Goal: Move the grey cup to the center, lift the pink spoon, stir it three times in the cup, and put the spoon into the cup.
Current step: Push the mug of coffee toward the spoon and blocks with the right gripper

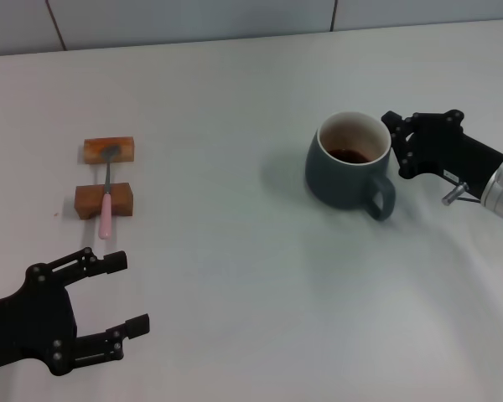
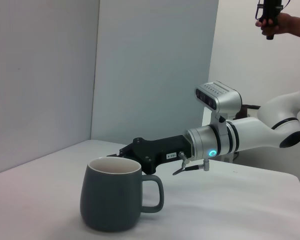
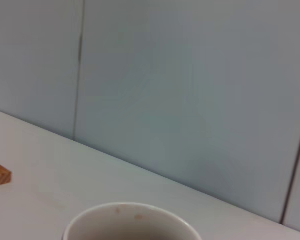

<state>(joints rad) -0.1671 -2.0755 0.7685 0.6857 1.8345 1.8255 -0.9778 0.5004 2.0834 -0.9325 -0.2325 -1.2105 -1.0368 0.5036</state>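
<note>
The open-fingered black left gripper (image 1: 109,295) idles nearest, while the black right gripper (image 1: 400,144), fingers nearly closed, sits just beside the rounded blue-grey ceramic cup (image 1: 349,161) at its three o'clock.

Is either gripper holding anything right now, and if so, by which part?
Nothing is clearly held. Left gripper is open and empty; right gripper sits at the grey cup's rim, grip unclear.

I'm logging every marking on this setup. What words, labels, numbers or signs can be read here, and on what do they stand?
Nothing here reads clearly.
Small white label on the right gripper, on its black body, seen in the left wrist view: too small to read.
Grey cup, pink spoon, wooden blocks, left gripper: no text visible.
</note>
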